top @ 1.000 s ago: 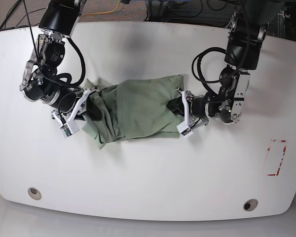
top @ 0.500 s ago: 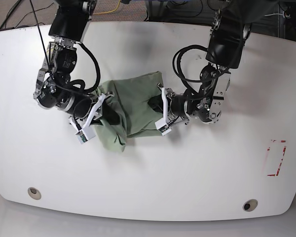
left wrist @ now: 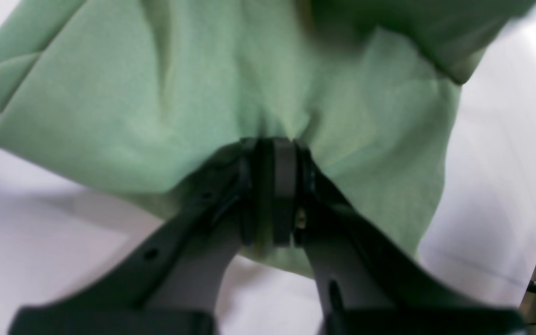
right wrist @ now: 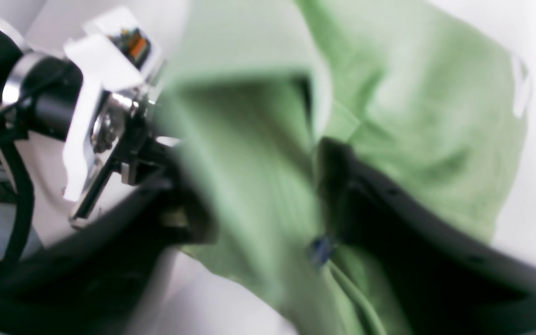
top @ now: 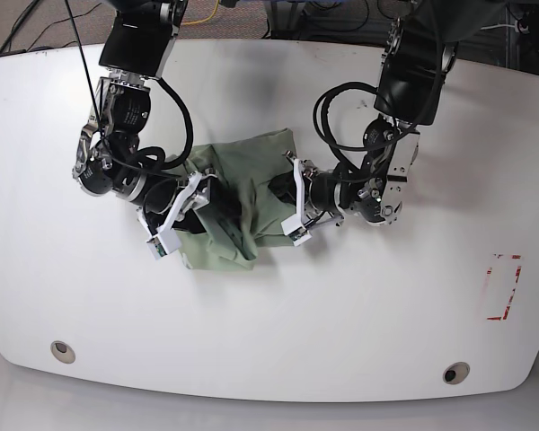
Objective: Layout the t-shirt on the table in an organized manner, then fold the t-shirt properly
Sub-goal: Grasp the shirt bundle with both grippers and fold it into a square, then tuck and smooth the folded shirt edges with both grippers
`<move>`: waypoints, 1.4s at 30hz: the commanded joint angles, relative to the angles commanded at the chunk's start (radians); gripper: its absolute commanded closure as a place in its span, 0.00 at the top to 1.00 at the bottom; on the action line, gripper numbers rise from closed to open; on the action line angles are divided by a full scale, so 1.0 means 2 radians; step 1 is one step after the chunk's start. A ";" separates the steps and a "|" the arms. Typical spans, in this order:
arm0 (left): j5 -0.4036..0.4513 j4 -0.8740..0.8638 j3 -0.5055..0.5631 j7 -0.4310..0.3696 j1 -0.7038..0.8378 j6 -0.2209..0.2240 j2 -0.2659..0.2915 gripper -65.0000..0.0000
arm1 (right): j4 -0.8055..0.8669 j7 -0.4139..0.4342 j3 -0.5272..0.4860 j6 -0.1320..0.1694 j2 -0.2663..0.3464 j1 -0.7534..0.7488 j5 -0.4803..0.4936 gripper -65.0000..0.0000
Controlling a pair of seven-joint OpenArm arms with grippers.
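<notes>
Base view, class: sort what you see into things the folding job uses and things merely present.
In use:
- t-shirt
- table
- left gripper, shut on the t-shirt
- right gripper, at the t-shirt

Merely present:
- red tape mark
- two grey grommets
- yellow cable

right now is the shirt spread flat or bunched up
Bunched up: the t-shirt sits in a creased heap between both grippers, the left gripper pinching a gathered fold.

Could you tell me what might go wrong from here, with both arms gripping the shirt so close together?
1. The t-shirt is bunched between the left end effector and the right end effector; the fold could come out crooked.
2. The two sit close together in the base view, so they might collide.
3. Cloth in the right end effector looks thick and loose in its wrist view; it may slip.
</notes>
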 joint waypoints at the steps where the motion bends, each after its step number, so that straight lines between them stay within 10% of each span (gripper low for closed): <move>1: -0.001 0.001 -0.001 0.000 0.000 0.000 0.000 0.07 | 0.006 0.000 -0.001 0.000 0.000 0.000 0.001 0.90; 9: -0.035 0.003 -0.068 0.002 -0.002 0.000 0.002 0.07 | 0.064 -0.001 -0.001 0.000 0.002 -0.009 0.002 1.00; 30: -0.395 0.147 -0.272 -0.001 0.037 0.000 -0.061 0.07 | 0.065 -0.002 0.000 0.000 0.021 -0.071 -0.002 1.00; 37: -0.411 0.146 -0.344 -0.001 0.039 0.000 -0.117 0.07 | 0.064 0.002 0.000 0.000 0.025 -0.051 -0.036 1.00; 42: -0.411 0.157 -0.283 0.002 0.039 0.000 -0.154 0.07 | 0.061 0.003 0.000 0.000 0.021 -0.012 -0.098 1.00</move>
